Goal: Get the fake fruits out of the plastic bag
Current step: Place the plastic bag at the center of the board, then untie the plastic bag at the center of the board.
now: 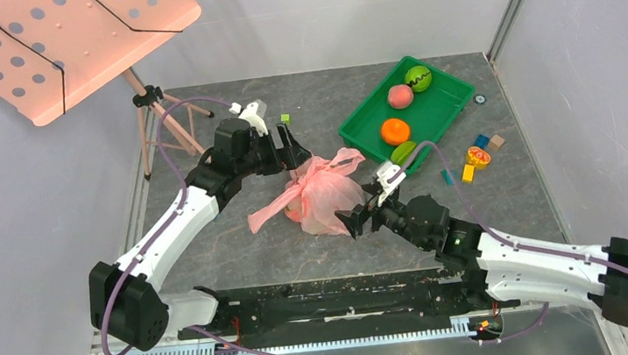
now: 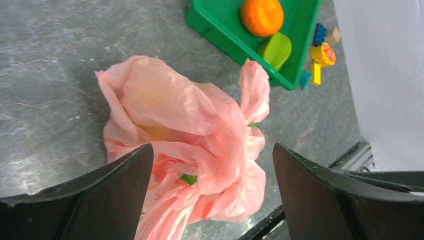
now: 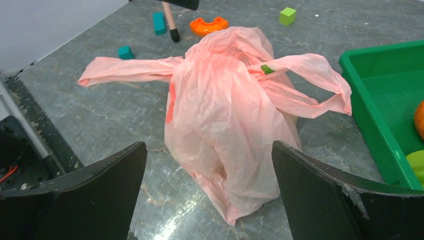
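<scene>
The pink plastic bag [image 1: 323, 192] lies crumpled on the grey table, its handles spread out to the left and the upper right. It also shows in the left wrist view [image 2: 185, 110] and the right wrist view [image 3: 225, 120]. Some fake fruits are hidden inside it. Only a green bit [image 2: 188, 178] shows through the folds, and a reddish shape [image 1: 294, 216] shows through the bag's left side. My left gripper [image 1: 294, 147] is open and empty just above the bag's far top [image 2: 211, 150]. My right gripper [image 1: 356, 222] is open and empty at the bag's near end [image 3: 208, 145].
A green tray [image 1: 443, 98] at the back right holds a green ball with a wavy line [image 1: 418, 77], a pink peach [image 1: 400, 95], an orange [image 1: 395, 131] and a light green fruit [image 1: 403, 152]. Small toy blocks [image 1: 477, 157] lie right of it. A pink perforated music stand [image 1: 58, 41] stands back left.
</scene>
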Controlling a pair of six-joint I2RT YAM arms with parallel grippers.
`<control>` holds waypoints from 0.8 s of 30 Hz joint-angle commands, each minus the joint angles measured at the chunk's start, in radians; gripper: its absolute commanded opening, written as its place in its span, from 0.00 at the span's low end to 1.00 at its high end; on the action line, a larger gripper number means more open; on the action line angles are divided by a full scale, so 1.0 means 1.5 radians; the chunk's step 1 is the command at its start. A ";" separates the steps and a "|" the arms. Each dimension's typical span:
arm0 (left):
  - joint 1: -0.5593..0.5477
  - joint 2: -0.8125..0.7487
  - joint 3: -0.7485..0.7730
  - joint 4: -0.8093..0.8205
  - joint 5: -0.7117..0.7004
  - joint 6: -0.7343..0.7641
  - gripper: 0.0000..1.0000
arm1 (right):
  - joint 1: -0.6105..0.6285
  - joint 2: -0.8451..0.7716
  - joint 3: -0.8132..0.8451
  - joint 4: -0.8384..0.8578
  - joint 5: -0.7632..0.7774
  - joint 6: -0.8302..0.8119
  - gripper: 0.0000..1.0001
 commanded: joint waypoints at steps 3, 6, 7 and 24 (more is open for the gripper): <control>-0.002 -0.004 -0.012 0.050 0.083 -0.031 0.91 | 0.037 0.077 0.028 0.123 0.140 0.013 0.95; -0.002 0.007 -0.007 0.042 0.092 -0.015 0.84 | 0.041 0.096 0.038 0.125 0.161 0.015 0.94; -0.002 0.012 -0.002 0.039 0.096 -0.012 0.83 | 0.042 0.098 0.038 0.125 0.166 0.015 0.93; -0.052 0.103 0.062 -0.017 0.026 0.050 0.57 | 0.041 0.025 -0.009 0.099 0.200 0.012 0.94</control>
